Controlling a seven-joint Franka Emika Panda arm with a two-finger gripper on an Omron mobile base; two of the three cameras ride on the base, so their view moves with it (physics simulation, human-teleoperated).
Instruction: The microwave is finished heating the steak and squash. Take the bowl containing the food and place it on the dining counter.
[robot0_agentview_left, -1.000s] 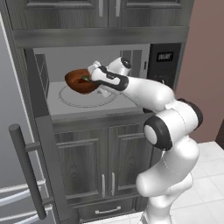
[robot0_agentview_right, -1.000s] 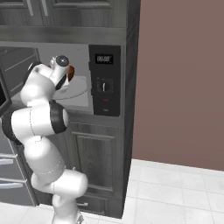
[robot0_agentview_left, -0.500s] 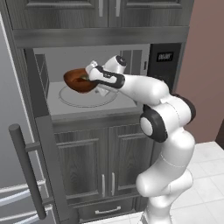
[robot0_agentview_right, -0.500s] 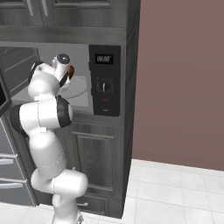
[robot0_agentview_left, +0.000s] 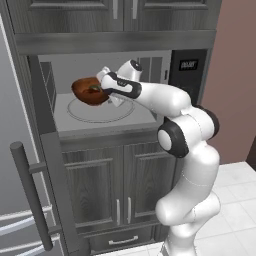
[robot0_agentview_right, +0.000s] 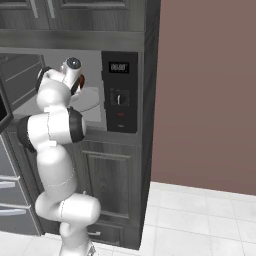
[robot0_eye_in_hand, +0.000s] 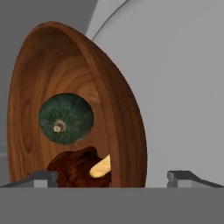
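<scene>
A: Bowl (robot0_agentview_left: 89, 91) is seen inside the microwave (robot0_agentview_left: 102, 85), lifted above the round turntable (robot0_agentview_left: 100, 108) and toward the left wall of the cavity.

B: How is the bowl held?

A: The gripper (robot0_agentview_left: 106, 88) is set at the bowl's right rim. In the hand view one fingertip (robot0_eye_in_hand: 42, 179) is seen on the inner side of the bowl wall and the other on the outer side, so the rim lies between them. The rim is taken to be clamped, though the contact itself is hidden at the bottom edge of that view.

B: What is seen inside the bowl?

A: The squash (robot0_eye_in_hand: 66, 118) is seen against the bowl's inner wall, with its pale stem end showing. The steak (robot0_eye_in_hand: 78, 168) lies just beside the squash, nearer the fingertips, and a pale strip is seen on its edge. In the left base view both are made out only as small dark spots inside the bowl.

B: And around the microwave?

A: The door (robot0_agentview_left: 54, 165) is swung open to the left of the cavity, with its bar handle (robot0_agentview_left: 31, 192) standing out in front. The control panel (robot0_agentview_right: 120, 91) is seen to the right of the cavity, with its small display near the top. Cabinet doors (robot0_agentview_left: 117, 187) are seen below the microwave. In the right base view the bowl is mostly hidden behind the arm.
</scene>
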